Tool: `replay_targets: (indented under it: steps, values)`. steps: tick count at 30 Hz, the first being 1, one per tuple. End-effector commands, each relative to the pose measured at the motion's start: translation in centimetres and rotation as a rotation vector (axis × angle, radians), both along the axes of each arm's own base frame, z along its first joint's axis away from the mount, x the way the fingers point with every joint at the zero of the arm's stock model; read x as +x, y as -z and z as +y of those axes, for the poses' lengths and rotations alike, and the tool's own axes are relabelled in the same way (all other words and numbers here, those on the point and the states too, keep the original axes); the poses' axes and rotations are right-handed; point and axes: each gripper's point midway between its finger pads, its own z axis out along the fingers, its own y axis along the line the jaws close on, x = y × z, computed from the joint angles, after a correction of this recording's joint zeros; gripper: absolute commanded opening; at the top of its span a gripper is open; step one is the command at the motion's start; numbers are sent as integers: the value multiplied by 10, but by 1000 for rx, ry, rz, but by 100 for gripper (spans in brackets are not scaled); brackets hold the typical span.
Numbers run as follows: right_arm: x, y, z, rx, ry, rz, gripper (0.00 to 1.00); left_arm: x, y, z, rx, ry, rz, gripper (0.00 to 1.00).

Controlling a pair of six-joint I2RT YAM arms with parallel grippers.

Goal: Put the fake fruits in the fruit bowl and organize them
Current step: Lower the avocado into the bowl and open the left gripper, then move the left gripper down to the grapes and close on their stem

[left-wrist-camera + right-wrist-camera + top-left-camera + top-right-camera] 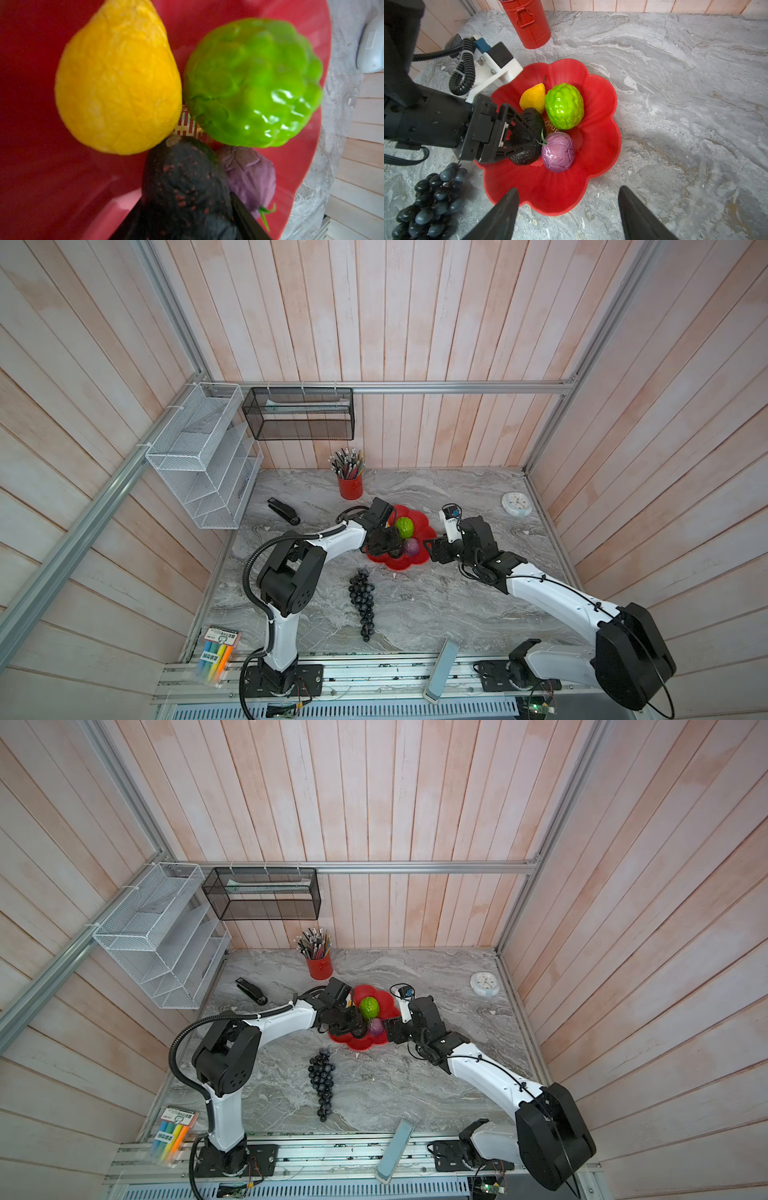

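My left arm (332,537) low over fruit bowl (602,128); left claw (527,135) astride avocado (187,187), cannot tell if clamped. Right claw (569,190) apart, bowl's 4 o'clock. Marble tabletop (675,104), plank walls (415,323).

Five fake fruits (405,526) on the count! Four of them sit inside the one fruit bowl (593,116): one yellow pear (533,97), one bumpy green ball (564,106), one dark avocado (534,121), one purple round fruit (558,151). The fifth, a single grape bunch (363,597), lies outside the bowl, near its rim. Just behind the bowl there's one red pencil cup (350,486). Further from the bowl are one black stapler (284,510), one white clock (516,503) and one pack of highlighters (218,655). Hanging well beyond the bowl are two wire racks, one white (199,456), one black (299,414).
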Motion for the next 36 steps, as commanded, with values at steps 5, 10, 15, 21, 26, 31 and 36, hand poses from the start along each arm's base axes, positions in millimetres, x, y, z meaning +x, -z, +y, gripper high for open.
replay_targets:
  steps: [5,10,15,21,26,31,36]
  values:
    - [-2,-1,1,23,-8,1,76,11,-18,0,-14,-16,-58,71]
    - [-1,-4,4,34,-13,-2,76,7,-36,0,-36,-8,-73,76]
    - [1,-8,4,40,-10,-9,76,-6,-57,10,-28,0,-95,76]
    - [0,-13,5,50,-16,-16,75,-29,-92,34,10,23,-153,73]
    - [0,-9,6,57,-7,-8,73,-58,-104,69,117,53,-188,72]
    - [0,-1,14,77,-21,29,70,-85,-85,112,292,66,-151,65]
    - [1,-2,24,99,-31,22,67,-87,-70,126,287,48,-153,62]
